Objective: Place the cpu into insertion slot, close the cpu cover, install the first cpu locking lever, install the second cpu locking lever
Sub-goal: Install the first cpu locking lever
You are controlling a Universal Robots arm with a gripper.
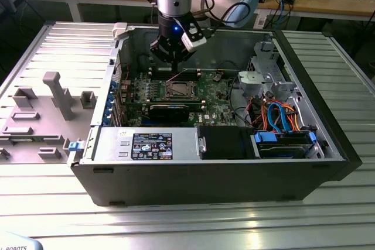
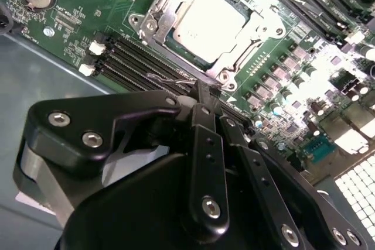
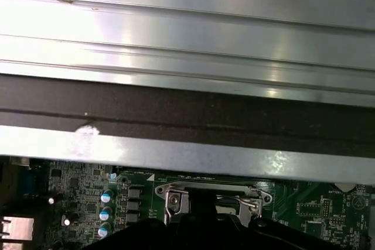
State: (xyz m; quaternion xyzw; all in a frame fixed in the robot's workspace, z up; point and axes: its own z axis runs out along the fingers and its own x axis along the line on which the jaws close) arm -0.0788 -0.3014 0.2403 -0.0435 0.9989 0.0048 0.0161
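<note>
Second wrist view: cpu sits under the closed cover. Gripper, jaws clenched together, meets a lever; press steadily.

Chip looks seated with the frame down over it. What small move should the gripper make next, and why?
Probably ease down onto the wire lever along the frame's edge: the chip already lies under the lowered frame, and the gripper tip sits right at that lever.

A ribbed silvery metal surface spans the far part of the first wrist view; a dark band lies beneath it; nearer, a green circuit board carries blue-topped cylindrical capacitors beside a silvery metal socket frame; the black end effector partly covers that frame.
</note>
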